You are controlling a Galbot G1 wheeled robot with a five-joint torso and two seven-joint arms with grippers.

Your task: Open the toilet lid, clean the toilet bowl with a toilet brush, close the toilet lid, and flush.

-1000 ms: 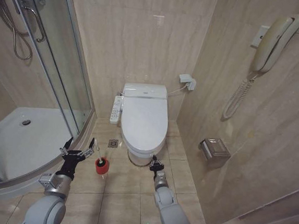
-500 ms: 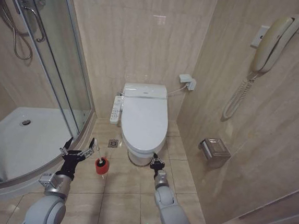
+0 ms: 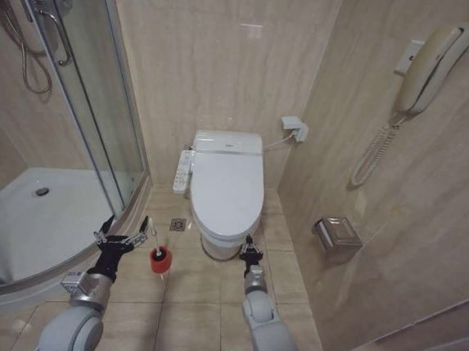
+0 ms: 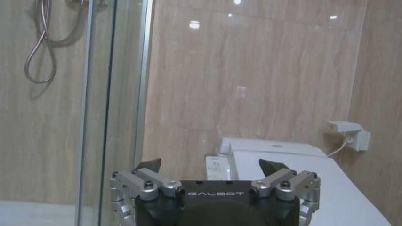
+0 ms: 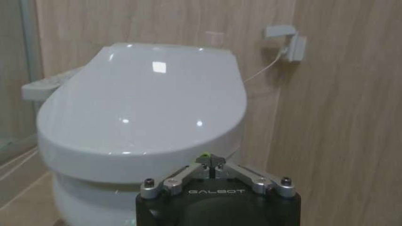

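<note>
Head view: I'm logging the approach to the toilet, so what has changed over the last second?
The right hand has crept upward and slightly rightward toward the front rim of the toilet lid, its fingers shut, touching nothing yet. The left hand stayed open near the toilet brush. The lid stayed closed, and nothing was grasped or released.
</note>
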